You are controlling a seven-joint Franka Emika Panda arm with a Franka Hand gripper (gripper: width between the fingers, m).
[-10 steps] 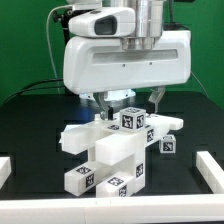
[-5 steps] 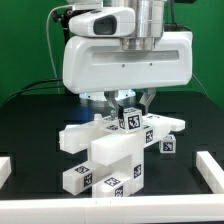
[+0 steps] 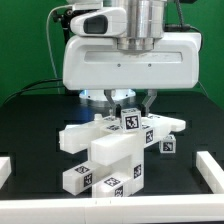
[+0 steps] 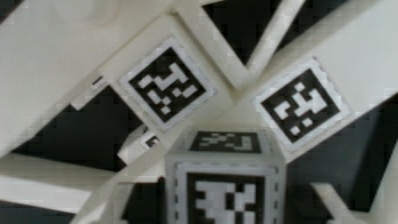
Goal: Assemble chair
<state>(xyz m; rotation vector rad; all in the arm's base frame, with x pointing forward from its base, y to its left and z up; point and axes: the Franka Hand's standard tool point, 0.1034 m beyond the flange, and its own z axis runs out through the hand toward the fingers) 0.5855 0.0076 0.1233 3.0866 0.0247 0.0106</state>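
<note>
The chair is a cluster of glossy white tagged blocks and bars in the middle of the black table. One bar reaches out toward the exterior view's right. At its top stands an upright tagged block, and my gripper is lowered over it from above, fingers pressed to its two sides. In the wrist view that same block fills the space between the jaws, with two tagged white faces of the chair beyond it. The large white hand housing hides the parts behind.
A small tagged white piece sits by the chair on the exterior view's right. Low white rails border the table at the left, the right and along the front.
The fingers stood wide apart either side of the upright block a second ago. They have since closed in on it and have turned with it in the last half second.
</note>
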